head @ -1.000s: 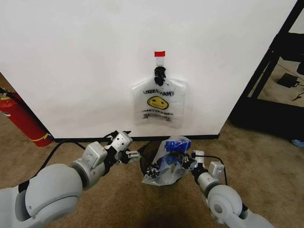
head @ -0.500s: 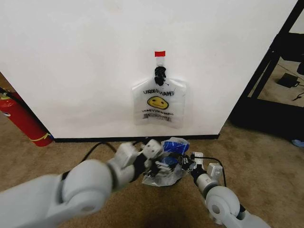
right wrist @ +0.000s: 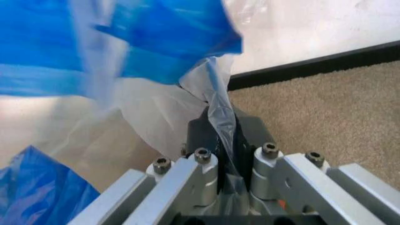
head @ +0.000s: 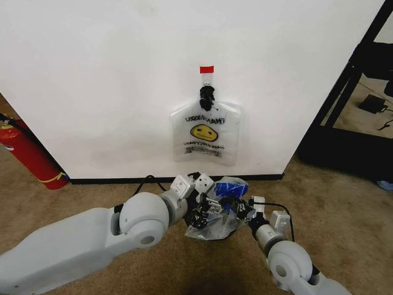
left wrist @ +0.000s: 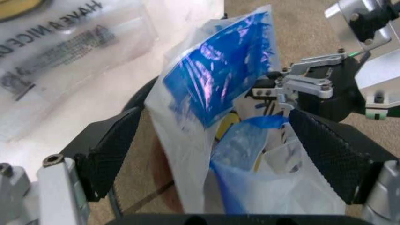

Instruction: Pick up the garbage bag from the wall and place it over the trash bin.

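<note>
My left arm reaches in from 8 o'clock in the head view, elbow bent, wrist turned toward centre. My left claw (head: 206,216) is spread wide, its two black ribbed fingers (left wrist: 109,150) standing well apart on either side of the bag (left wrist: 212,93), neither pressing it. My right arm comes up from 5 o'clock, forearm short and angled inward. My right claw (right wrist: 228,154) is pinched tight on a fold of the bag, film caught between its jaws.
</note>
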{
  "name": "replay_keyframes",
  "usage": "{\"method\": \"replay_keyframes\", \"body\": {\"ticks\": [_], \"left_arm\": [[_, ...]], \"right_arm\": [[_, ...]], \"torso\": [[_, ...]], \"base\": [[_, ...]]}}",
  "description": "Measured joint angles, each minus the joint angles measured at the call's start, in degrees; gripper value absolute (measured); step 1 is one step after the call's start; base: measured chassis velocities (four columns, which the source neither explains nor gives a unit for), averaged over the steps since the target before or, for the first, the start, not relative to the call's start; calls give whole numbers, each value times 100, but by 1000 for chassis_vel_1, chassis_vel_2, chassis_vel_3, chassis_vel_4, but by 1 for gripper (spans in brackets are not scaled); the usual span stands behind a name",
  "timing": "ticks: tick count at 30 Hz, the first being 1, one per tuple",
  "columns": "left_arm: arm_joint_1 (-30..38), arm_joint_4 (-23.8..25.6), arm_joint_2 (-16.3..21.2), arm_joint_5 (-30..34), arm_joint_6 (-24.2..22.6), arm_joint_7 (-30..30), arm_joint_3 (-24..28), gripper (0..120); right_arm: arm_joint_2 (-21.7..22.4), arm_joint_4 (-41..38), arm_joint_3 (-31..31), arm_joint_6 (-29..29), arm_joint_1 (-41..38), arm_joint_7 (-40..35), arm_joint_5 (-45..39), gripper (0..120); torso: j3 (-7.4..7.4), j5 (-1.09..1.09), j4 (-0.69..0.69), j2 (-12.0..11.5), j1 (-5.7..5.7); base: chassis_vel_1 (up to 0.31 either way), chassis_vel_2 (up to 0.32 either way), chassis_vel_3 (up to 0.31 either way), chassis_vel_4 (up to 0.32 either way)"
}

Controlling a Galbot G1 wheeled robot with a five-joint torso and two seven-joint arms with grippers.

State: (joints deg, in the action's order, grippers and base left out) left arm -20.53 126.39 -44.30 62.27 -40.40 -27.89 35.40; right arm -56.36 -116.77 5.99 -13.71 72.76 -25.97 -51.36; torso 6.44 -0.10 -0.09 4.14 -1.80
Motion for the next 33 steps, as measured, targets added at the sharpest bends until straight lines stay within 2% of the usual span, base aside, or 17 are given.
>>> {"method": "replay_keyframes", "body": {"ticks": [3,5,9,11,13,15,19,22,23,25,27,33], "left_arm": [[3,-56,-63,-61,0,4,54,90],[48,-215,-168,-212,34,7,156,79],[63,-345,-247,-260,88,-48,191,69],[55,-441,-268,-280,134,-103,215,57],[31,-483,-271,-301,157,-112,237,50],[24,-492,-274,-307,164,-114,241,48],[-2,-567,-356,-345,211,-133,264,28],[15,-609,-406,-345,227,-147,268,18],[15,-609,-406,-345,227,-147,268,18],[47,-643,-448,-338,243,-172,267,6],[73,-657,-464,-325,247,-191,267,0],[235,-744,-556,-197,234,-276,245,0]], "right_arm": [[-14,0,-10,-2,-3,0,-1,2],[-24,2,-22,-3,-3,-1,-3,2],[-17,2,-16,-3,-1,0,-16,2],[3,5,3,-3,-1,4,-36,2],[8,10,6,-3,-1,5,-43,2],[9,13,6,-3,-2,6,-45,2],[3,39,-28,-5,-11,15,-49,2],[-9,48,-45,-5,-13,16,-47,2],[-9,48,-45,-5,-13,16,-47,2],[-11,57,-49,-5,-10,18,-43,2],[-8,60,-46,-5,-7,20,-42,2],[-12,75,-39,8,10,55,20,2]], "torso": [[0,0,1,0,0],[0,0,0,0,0],[0,0,-1,0,1],[0,0,0,0,1],[0,0,0,0,1],[0,0,0,0,1],[0,0,0,0,1],[0,0,0,0,1],[0,0,0,0,1],[0,0,0,0,1],[0,0,0,0,1],[0,0,0,0,1]], "base": [[0,0,0,0],[0,0,0,0],[0,0,0,0],[0,0,0,0],[0,0,0,0],[0,0,0,0],[0,0,0,0],[0,0,0,0],[0,0,0,0],[0,0,0,0],[0,0,0,0],[0,0,0,0]]}}
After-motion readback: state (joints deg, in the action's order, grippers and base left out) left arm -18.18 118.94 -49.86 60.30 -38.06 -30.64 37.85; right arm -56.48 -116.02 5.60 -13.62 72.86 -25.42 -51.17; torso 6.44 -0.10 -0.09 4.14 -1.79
